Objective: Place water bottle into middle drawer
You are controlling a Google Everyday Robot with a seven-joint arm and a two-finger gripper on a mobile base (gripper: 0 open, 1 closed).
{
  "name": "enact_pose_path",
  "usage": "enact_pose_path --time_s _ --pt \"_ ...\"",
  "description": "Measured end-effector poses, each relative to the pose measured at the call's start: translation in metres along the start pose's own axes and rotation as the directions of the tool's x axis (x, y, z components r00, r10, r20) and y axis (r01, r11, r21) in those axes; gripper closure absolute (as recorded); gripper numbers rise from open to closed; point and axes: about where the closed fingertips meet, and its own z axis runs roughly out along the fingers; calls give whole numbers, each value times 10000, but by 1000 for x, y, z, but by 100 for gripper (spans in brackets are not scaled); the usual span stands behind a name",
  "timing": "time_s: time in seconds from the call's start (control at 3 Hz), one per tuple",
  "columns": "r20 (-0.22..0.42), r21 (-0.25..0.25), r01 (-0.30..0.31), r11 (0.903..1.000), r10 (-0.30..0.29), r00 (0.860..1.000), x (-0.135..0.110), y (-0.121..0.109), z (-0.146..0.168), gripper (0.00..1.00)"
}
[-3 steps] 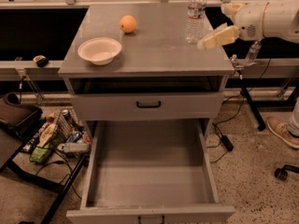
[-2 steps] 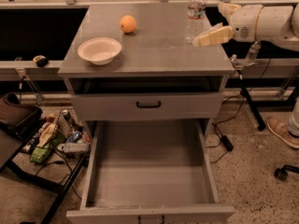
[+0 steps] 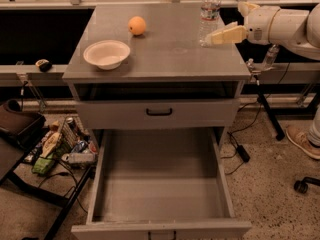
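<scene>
On the worktop (image 3: pixel 170 59), a white bowl (image 3: pixel 106 54) sits front-left, with an orange (image 3: pixel 137 25) farther back. Below the worktop, the middle drawer (image 3: pixel 160 196) stands pulled out. The water bottle (image 3: pixel 210 11) stands upright (cap on) at the worktop's back right, with the claw (image 3: pixel 225 26) spread open just beside it.

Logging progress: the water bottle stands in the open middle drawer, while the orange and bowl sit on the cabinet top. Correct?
No. The camera view shows the water bottle standing on the cabinet top, at its back right, with the claw beside it; the open middle drawer has no bottle in it.
</scene>
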Motion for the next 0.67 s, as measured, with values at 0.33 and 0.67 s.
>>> enact_pose_path --time_s 0.33,0.67 --pt "288 861 -128 9962 104 9995 12 -39 25 0" --pt "521 1472 -236 9888 161 9985 20 -74 45 0"
